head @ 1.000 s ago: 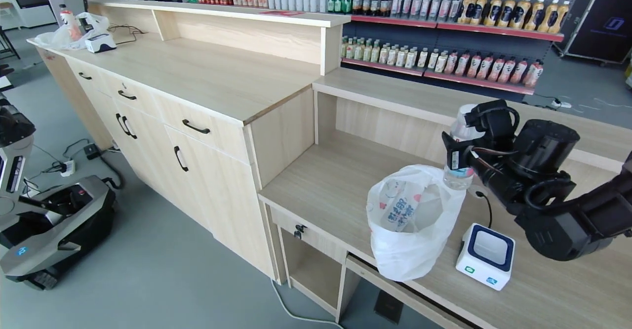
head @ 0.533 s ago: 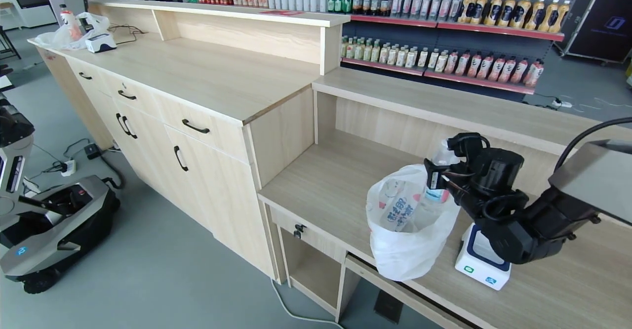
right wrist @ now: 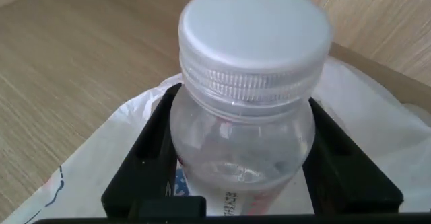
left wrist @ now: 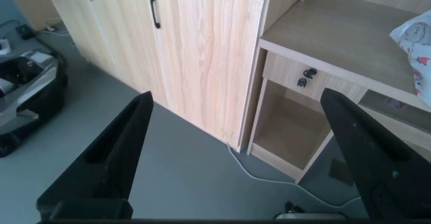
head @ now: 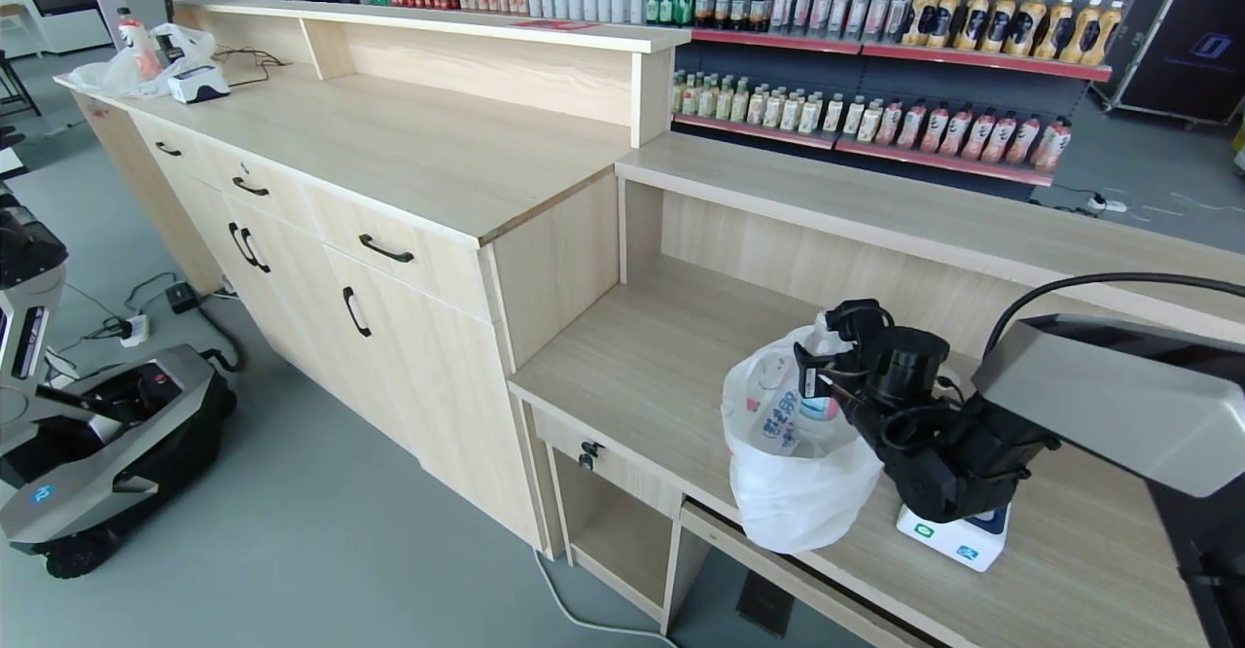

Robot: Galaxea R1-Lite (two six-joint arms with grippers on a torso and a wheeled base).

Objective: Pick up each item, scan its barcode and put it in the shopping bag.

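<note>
In the head view, the right gripper (head: 825,376) is clamped on a clear bottle (head: 820,342), holding it upright in the mouth of the white shopping bag (head: 788,473) on the lower counter (head: 642,356), just beside the scanner (head: 958,539). The left wrist view has the left gripper (left wrist: 236,99) spread wide with nothing in it, above grey floor (left wrist: 175,163). In the right wrist view, black fingers (right wrist: 145,160) press both sides of the bottle below its white cap (right wrist: 254,32).

- The right arm (head: 1109,395) reached in from the robot's right, low and forward.
- The right end effector (head: 829,361) was clamped on a bottle (right wrist: 249,116), one finger on either side just below the cap.
- The left end effector (left wrist: 232,160) hung with its fingers (left wrist: 101,163) spread wide apart.
</note>
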